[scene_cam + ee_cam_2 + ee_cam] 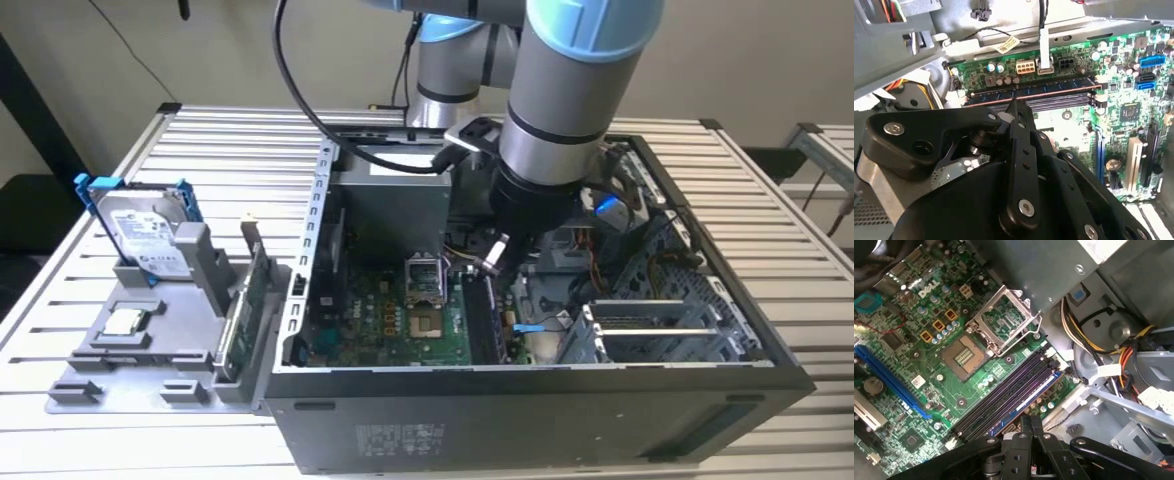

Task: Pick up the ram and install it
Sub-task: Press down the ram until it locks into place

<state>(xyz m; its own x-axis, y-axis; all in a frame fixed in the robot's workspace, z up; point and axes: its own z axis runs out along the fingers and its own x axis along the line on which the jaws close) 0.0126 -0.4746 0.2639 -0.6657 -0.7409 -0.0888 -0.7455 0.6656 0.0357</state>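
The computer case [534, 400] lies open with the green motherboard [400, 320] inside, and the arm reaches down into it. The gripper [497, 255] sits right over the memory slots [483, 315]. The ram [1029, 92], a long dark blue stick, lies seated in its slot in the second wrist view, fingertips [1016, 107] pinched narrow just at its edge. The first wrist view adds the open processor socket [966, 352] beside those slots. Outside, a grey rack [147, 340] holds a hard drive [140, 235] and a green card [247, 300].
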